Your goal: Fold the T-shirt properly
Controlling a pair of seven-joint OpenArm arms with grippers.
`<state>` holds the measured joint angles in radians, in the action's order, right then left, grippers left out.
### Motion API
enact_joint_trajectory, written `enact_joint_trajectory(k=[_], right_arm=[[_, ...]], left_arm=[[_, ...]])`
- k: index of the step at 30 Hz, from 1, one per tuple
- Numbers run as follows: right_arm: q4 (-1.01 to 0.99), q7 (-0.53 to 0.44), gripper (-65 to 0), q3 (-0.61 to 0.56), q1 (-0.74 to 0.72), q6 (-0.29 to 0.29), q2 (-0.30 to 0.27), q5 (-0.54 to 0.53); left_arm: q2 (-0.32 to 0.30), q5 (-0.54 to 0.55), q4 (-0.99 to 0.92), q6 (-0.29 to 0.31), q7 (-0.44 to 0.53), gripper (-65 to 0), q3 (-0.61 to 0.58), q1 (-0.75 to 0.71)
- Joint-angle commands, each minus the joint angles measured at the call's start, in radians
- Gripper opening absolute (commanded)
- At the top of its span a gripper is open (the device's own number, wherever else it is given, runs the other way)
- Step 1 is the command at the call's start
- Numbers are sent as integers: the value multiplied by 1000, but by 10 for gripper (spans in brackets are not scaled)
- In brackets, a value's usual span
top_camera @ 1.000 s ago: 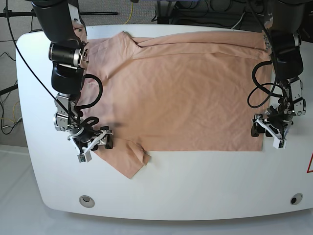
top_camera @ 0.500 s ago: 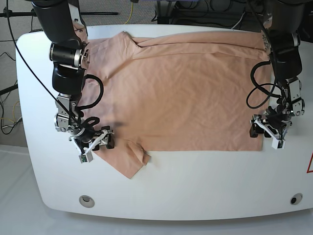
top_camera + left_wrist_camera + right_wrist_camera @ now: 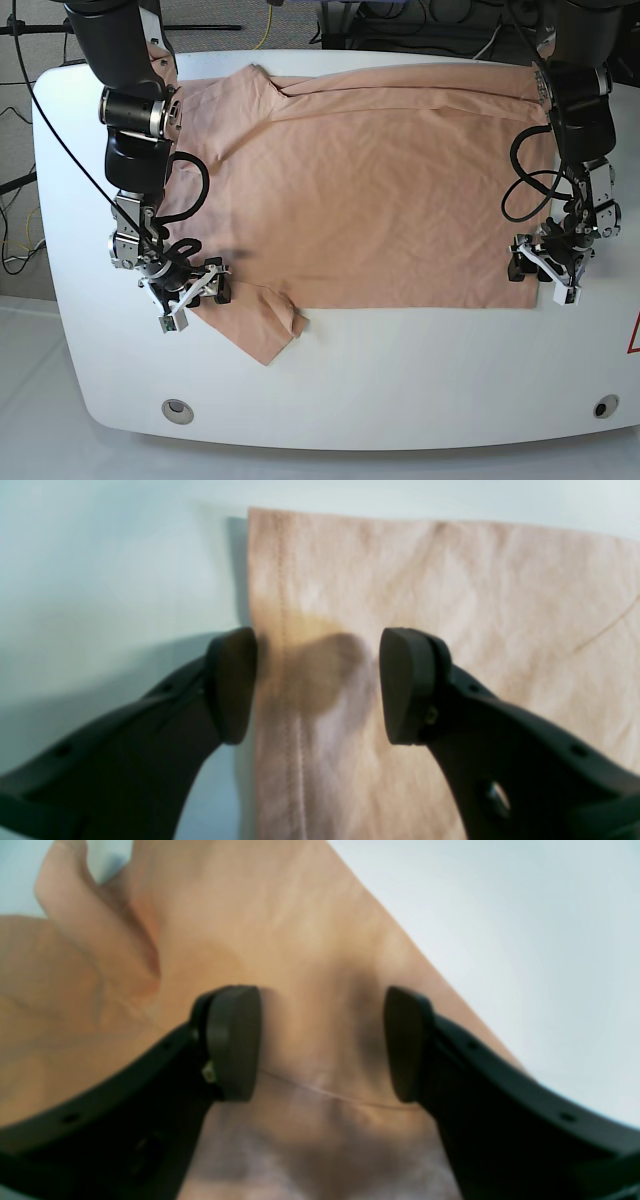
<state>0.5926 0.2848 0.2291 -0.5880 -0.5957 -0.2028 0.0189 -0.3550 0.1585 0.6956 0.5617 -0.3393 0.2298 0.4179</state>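
peach cotton t-shirt (image 3: 370, 190) flat on white table (image 3: 400, 370): light, limp; both grippers (image 3: 317, 685) (image 3: 322, 1042) agape, grasping nothing, astride hem & sleeve; pinch there.

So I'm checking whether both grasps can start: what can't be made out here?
- Base view: neck of the T-shirt partly hidden behind the left arm.
- Right wrist view: blurred; cloth contact of the right pincer unclear.
- Left wrist view: left pincer straddles the hem; its height is unclear.
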Motion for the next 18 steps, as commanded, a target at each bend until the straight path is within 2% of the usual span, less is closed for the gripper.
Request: enact_joint_trajectory(k=[1, 9, 11, 15, 18], right_arm=[[12, -5, -274, 1, -30, -8, -11, -12], [13, -4, -275, 2, -25, -9, -10, -11], [17, 0, -274, 1, -25, -16, -9, -6], [17, 0, -275, 1, -25, -14, -9, -7], [15, 1, -275, 0, -27, -14, -11, -6]], left_arm=[[-16, 8, 16, 3, 0, -290, -1, 19], [-15, 9, 26, 7, -7, -325, -4, 14], [-18, 9, 26, 7, -13, -398, -3, 13], [-19, 9, 29, 6, -13, -453, -1, 10], [-19, 9, 36, 7, -11, -443, -3, 7]])
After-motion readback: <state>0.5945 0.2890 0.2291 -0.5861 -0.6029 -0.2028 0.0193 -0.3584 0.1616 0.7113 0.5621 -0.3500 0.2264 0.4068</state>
